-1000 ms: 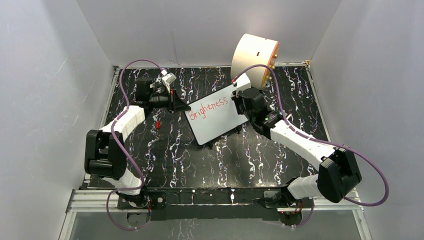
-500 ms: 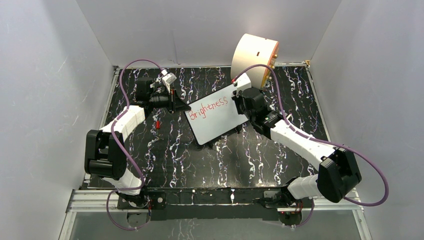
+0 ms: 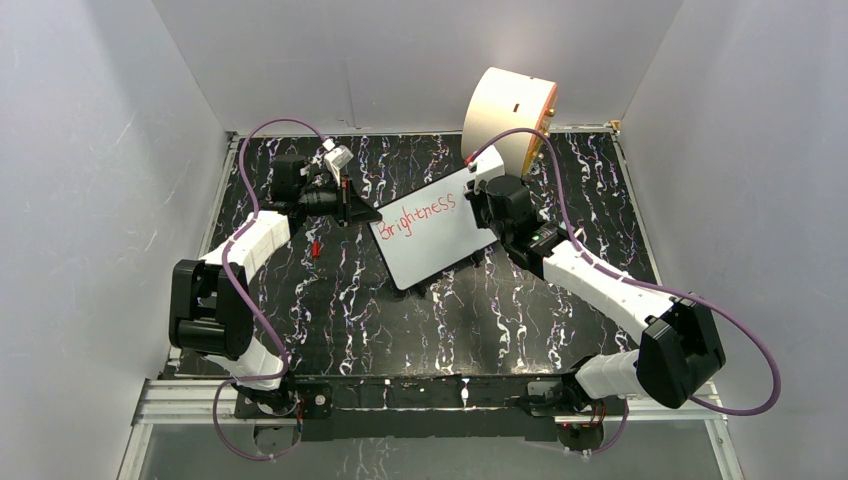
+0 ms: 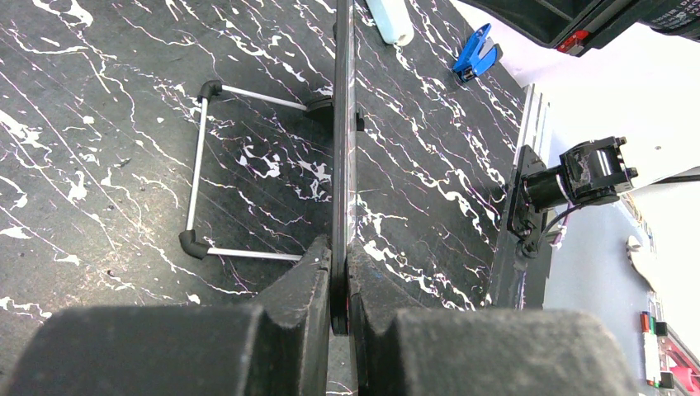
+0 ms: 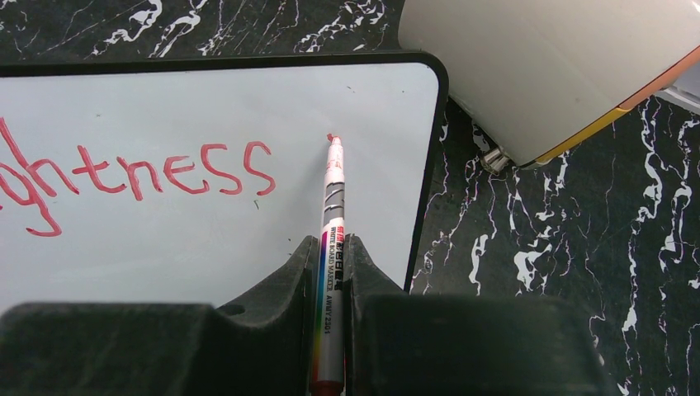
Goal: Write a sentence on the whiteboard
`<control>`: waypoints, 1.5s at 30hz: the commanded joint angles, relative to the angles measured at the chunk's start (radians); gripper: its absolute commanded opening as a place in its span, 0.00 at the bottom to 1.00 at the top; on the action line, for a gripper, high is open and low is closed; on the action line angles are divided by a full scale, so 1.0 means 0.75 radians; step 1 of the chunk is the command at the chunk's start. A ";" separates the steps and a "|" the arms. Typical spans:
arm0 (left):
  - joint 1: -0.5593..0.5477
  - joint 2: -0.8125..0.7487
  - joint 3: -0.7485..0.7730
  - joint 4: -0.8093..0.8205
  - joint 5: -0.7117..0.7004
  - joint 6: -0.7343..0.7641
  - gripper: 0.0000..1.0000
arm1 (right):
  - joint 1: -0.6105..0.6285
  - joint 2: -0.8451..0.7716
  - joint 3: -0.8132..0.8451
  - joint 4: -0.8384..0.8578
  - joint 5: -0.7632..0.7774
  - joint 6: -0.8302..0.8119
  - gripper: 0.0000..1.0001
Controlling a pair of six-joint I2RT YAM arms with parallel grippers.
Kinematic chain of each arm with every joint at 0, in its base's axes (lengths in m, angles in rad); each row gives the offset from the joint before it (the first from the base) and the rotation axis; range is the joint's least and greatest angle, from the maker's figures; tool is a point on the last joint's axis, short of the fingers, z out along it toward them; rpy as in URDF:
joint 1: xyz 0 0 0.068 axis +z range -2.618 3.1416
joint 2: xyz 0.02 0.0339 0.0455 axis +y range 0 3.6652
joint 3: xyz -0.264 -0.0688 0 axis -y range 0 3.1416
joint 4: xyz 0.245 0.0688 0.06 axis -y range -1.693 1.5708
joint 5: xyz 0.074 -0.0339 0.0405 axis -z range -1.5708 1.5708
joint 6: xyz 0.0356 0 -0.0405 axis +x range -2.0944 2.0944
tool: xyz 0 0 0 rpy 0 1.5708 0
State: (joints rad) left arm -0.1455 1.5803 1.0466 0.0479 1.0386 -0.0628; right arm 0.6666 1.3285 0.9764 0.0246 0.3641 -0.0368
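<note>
place: robot lab cell | evidence: white panel walls (image 3: pixel 90 150), aluminium rail (image 3: pixel 190 396), marbled tabletop (image 3: pixel 350 315)

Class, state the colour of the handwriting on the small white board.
The handwritten letters are red, clearest in the right wrist view.

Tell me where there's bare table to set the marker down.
The widest bare table lies between the whiteboard's near edge and the arm bases. Another strip lies behind the whiteboard, left of the cylinder. Crowded: both whiteboard ends, clamped by left fingers and worked by the right fingers' marker.
</note>
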 commanded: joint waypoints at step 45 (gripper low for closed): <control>-0.034 0.030 -0.016 -0.117 -0.066 0.057 0.00 | -0.008 0.010 0.019 -0.030 -0.007 0.034 0.00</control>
State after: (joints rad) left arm -0.1459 1.5803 1.0473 0.0471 1.0386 -0.0624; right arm 0.6666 1.3437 0.9760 -0.0025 0.3634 -0.0269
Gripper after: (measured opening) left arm 0.068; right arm 0.200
